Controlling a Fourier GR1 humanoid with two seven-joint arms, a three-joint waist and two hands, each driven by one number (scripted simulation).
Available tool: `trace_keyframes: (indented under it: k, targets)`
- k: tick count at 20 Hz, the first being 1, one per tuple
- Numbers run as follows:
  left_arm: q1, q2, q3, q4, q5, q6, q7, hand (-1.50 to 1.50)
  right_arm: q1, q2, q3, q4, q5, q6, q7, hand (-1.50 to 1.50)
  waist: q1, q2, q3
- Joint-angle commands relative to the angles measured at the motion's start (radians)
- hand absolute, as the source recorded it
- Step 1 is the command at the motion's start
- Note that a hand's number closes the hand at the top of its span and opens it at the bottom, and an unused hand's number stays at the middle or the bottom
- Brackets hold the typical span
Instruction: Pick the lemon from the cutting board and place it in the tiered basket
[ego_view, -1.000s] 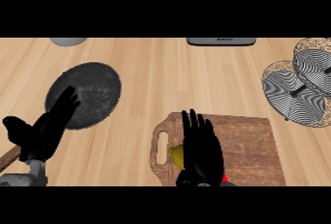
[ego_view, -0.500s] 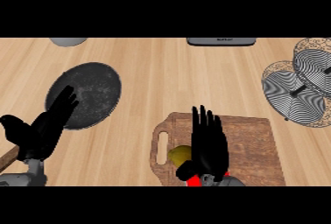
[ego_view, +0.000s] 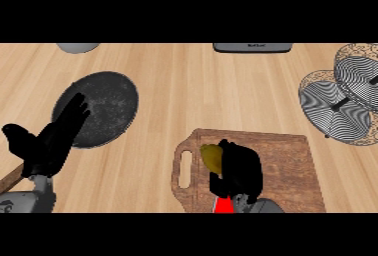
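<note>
The yellow lemon (ego_view: 211, 156) lies on the brown wooden cutting board (ego_view: 289, 161), near its handle slot at the left end. My right hand (ego_view: 240, 169) sits on the board with its fingers curled round the lemon's right side, hiding part of it. The wire tiered basket (ego_view: 341, 99) stands at the right edge of the counter, well up and right of the board. At the lower left my left hand (ego_view: 53, 141) rests open, fingers up.
A dark round pan (ego_view: 105, 106) with a wooden handle (ego_view: 10, 178) lies left of centre, its lower edge under my left hand's fingers. A grey bowl (ego_view: 77, 47) and a dark appliance (ego_view: 252, 47) sit along the far edge.
My right hand's fingers were straight over the board and have curled down round the lemon. The left hand has barely moved.
</note>
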Motion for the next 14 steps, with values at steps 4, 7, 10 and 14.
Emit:
trace_keyframes:
  k: [4,7,10,14]
  targets:
    - [0.037,-0.039,-0.009,0.005,-0.046,-0.005,-0.047,0.0,-0.031,0.013,0.031,0.138,0.057,0.02,-0.052,1.5,0.004,0.005,0.001]
    - [0.021,-0.051,-0.016,-0.049,-0.055,0.013,0.042,0.0,0.021,-0.025,0.07,0.059,0.105,0.02,-0.064,1.5,0.0,0.003,0.001]
    - [0.036,-0.014,0.041,0.025,-0.024,-0.048,-0.057,0.0,0.093,-0.251,-0.034,-0.074,0.065,-0.026,-0.192,1.5,-0.013,0.002,0.001]
    - [0.053,-0.022,0.054,-0.005,-0.023,0.001,-0.016,0.0,0.171,-0.506,-0.282,-0.047,-0.047,-0.099,-0.348,1.5,-0.094,-0.003,0.009]
